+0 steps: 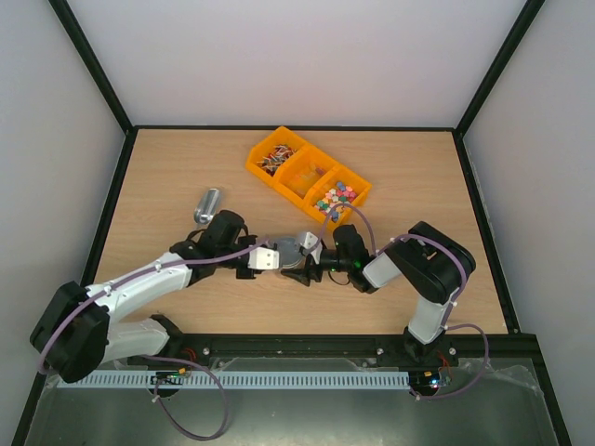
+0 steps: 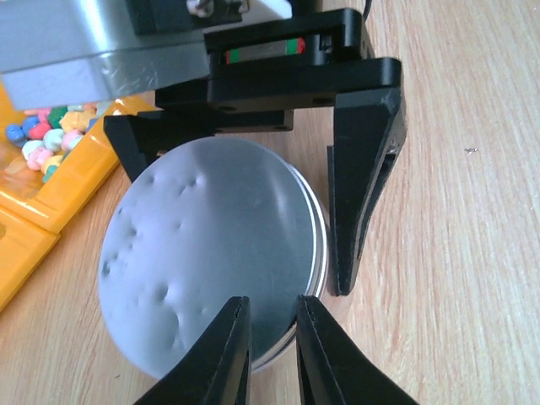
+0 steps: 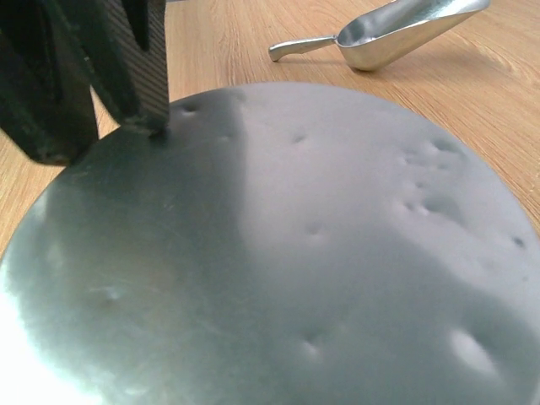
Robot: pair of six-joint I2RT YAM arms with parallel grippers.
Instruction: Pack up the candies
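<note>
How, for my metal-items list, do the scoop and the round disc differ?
The scoop is long with a handle; the disc is round and dented. The scoop lies free on the table; the disc is held by the left gripper and right gripper. Both look silvery metal.

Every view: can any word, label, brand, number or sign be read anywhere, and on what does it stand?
None can be read. The disc, scoop, tray and candies show no words, labels, brands or numbers in any view.
</note>
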